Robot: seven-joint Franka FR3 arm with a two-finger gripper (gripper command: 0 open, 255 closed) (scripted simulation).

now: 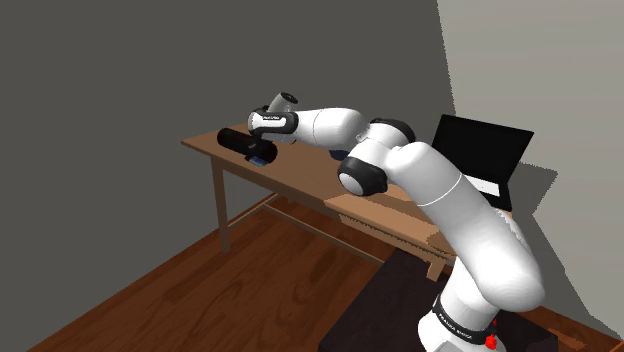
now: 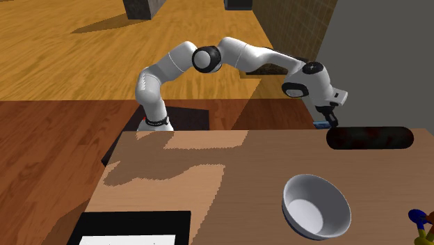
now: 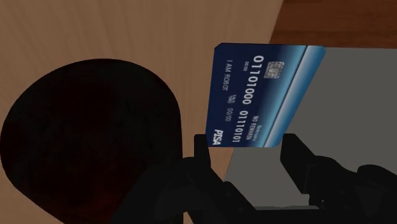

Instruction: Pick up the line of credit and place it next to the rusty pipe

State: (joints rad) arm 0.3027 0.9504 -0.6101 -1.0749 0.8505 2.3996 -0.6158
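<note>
Blue credit card (image 3: 264,95) flat at wooden table (image 3: 127,32) edge, one long side overhanging, just beside end of dark pipe (image 3: 89,133). Gripper (image 3: 248,149) above card's near end, jaws apart, contact with card not evident. White bowl (image 2: 316,205) well apart from pipe.

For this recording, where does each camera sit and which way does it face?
Shoulder view: beside and behind the stand, looking down-left over the table; the white arm shows.
Second exterior view: across the table, facing the arm over the bowl; arm and gripper show.
Wrist view: on the hand, looking down at the blue card beside the pipe's end; open fingers show.
Shared: all three show the dark pipe.
</note>
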